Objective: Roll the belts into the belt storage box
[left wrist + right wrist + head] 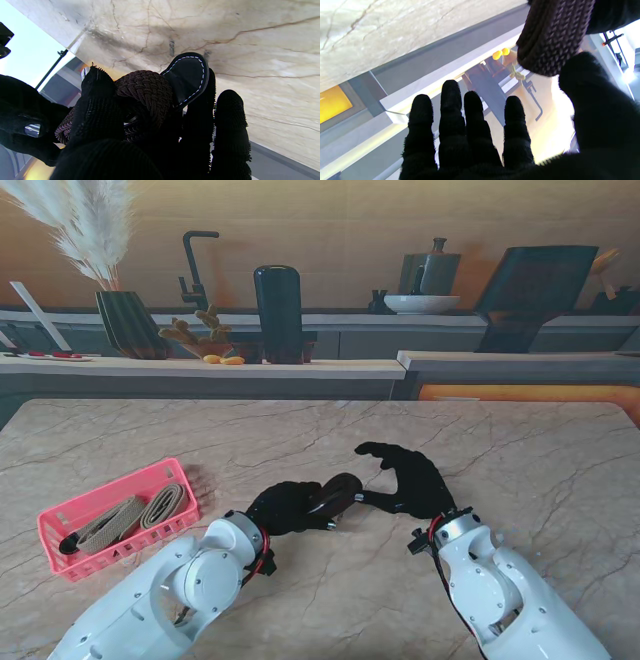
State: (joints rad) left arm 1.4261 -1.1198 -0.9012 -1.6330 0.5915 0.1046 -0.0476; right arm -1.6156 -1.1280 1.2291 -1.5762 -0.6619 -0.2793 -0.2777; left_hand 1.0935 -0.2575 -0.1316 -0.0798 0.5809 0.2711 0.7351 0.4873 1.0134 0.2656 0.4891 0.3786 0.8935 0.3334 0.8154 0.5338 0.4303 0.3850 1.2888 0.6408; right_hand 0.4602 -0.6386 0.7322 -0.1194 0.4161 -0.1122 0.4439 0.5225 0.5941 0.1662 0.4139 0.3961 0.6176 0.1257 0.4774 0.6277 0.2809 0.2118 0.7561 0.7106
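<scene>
Left hand [285, 507]: black-gloved fingers [100, 105] clamped around a rolled dark brown braided belt [338, 492], its black leather tip jutting past the fingertips | Right hand [408, 480]: fingers [450, 100] spread apart, holding nothing, just beside the roll | Pink plastic slatted storage box [60, 525]: on the marble desk [520, 460], well beyond the left fingers' outer side, containing two coiled tan belts [135, 515]
</scene>
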